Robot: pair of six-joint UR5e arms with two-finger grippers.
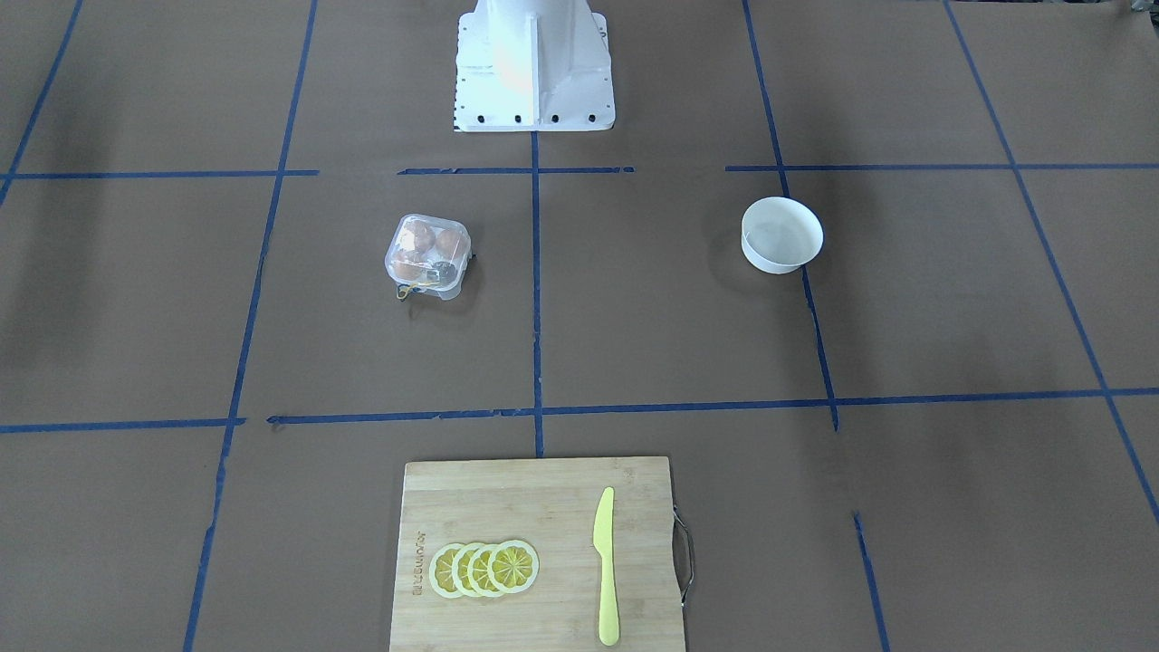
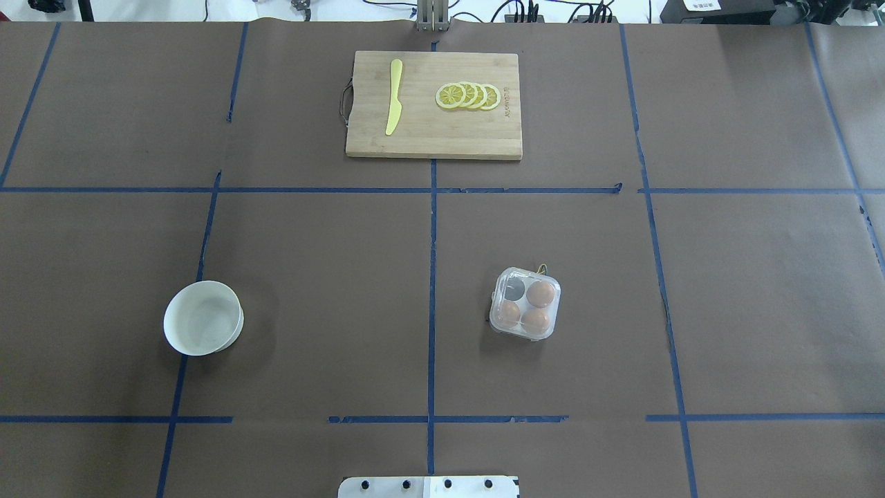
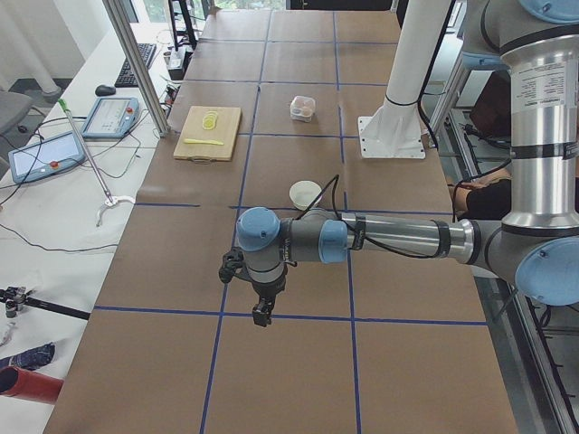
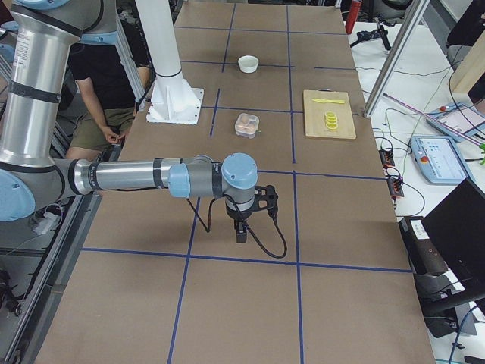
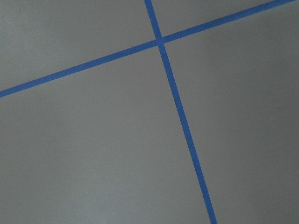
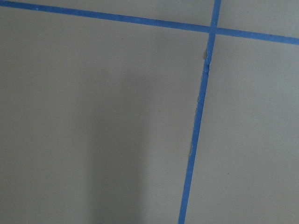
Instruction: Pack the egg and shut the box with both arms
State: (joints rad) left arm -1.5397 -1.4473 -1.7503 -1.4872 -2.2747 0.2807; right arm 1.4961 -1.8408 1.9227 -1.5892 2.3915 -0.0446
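Table, left end: left end effector hangs well above it; clenched or released, we cannot tell.
Left half: white bowl, well apart from the box.
Right half: box, lid seemingly down, three eggs cupped inside. We judge it light, slick and thin-walled, so we take the opposite side walls gently.
Right end: right end effector; we cannot tell its state.

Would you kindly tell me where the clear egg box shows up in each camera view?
Front-facing: egg box left of centre.
Overhead: egg box right of centre.
Exterior left: egg box far, upper middle.
Exterior right: egg box upper middle.
Both wrist views: not in view.
Shared landmark: the white bowl.
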